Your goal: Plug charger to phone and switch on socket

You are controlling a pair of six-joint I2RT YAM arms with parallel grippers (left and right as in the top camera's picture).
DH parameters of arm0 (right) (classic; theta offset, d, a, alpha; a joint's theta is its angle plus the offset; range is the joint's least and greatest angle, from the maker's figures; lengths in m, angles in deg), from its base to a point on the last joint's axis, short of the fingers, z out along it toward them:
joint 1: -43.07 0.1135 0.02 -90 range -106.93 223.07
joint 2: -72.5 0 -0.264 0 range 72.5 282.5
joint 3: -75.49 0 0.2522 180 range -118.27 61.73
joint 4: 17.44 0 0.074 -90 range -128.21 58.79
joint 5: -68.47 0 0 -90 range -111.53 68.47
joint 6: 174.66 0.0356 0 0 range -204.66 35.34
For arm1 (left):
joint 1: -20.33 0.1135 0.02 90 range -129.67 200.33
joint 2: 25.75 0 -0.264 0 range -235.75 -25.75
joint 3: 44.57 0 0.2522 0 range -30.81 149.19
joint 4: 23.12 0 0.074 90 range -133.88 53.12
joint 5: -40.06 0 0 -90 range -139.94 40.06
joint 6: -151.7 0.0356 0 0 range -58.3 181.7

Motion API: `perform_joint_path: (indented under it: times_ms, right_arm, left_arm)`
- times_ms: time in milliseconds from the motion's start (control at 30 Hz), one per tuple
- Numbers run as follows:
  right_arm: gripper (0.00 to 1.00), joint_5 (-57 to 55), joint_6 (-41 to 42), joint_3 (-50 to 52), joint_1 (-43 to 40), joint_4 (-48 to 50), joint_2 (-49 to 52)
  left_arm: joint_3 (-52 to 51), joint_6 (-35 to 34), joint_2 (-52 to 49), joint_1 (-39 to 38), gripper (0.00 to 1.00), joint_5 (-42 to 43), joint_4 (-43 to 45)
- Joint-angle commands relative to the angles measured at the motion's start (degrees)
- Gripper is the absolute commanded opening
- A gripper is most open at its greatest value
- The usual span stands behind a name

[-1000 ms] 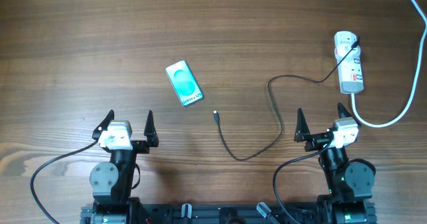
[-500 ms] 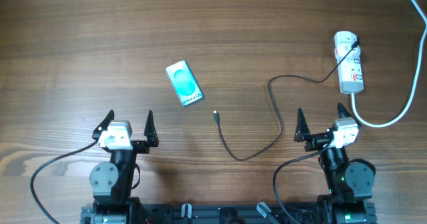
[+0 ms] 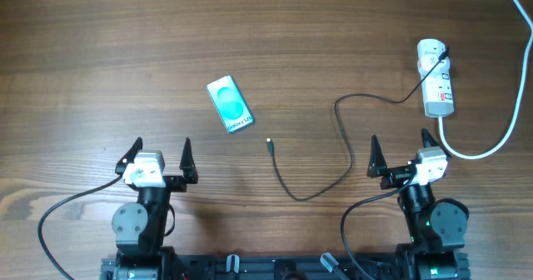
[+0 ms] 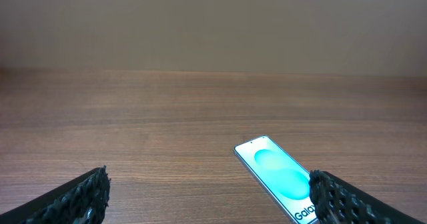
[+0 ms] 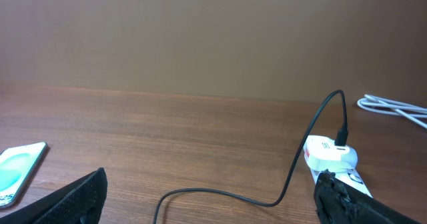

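The phone (image 3: 230, 104) lies flat, teal screen up, left of the table's middle; it also shows in the left wrist view (image 4: 277, 175) and at the edge of the right wrist view (image 5: 17, 168). The charger (image 3: 343, 137) is a thin black cable curling from its free tip (image 3: 270, 144) to a black plug in the socket (image 3: 435, 78), a white strip at the right; cable (image 5: 293, 171) and socket (image 5: 330, 155) show in the right wrist view. My left gripper (image 3: 161, 157) is open near the front edge, below the phone. My right gripper (image 3: 401, 152) is open, just below the socket.
A thick white cord (image 3: 500, 142) loops from the socket's near end up along the right edge of the wooden table (image 3: 100, 55). It appears at the far right in the right wrist view (image 5: 393, 109). A plain wall stands behind the table.
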Motion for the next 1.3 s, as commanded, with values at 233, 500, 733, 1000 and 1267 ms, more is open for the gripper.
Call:
perform_joint_path:
  times_ms: [233,500,733,1000,1267]
  right_arm:
    - [1.0,-0.7,-0.7,0.1,-0.2,0.2,0.0]
    - [1.0,-0.7,-0.7,0.1,-0.2,0.2,0.0]
    - [1.0,-0.7,-0.7,0.1,-0.2,0.2,0.0]
    - [1.0,-0.7,-0.7,0.1,-0.2,0.2,0.0]
    - [1.0,-0.8,-0.7,0.1,-0.2,0.2,0.0]
  left_arm:
    - [-0.5,1.1,-0.2,-0.4,1.0,-0.5,0.0]
    - [-0.5,1.1,-0.2,-0.4,1.0,-0.5,0.0]
    - [-0.5,1.1,-0.2,-0.4,1.0,-0.5,0.0]
    - [-0.5,1.1,-0.2,-0.4,1.0,4.7,3.5]
    - [9.2,-23.1,-0.3,-0.3,1.0,14.1,1.9]
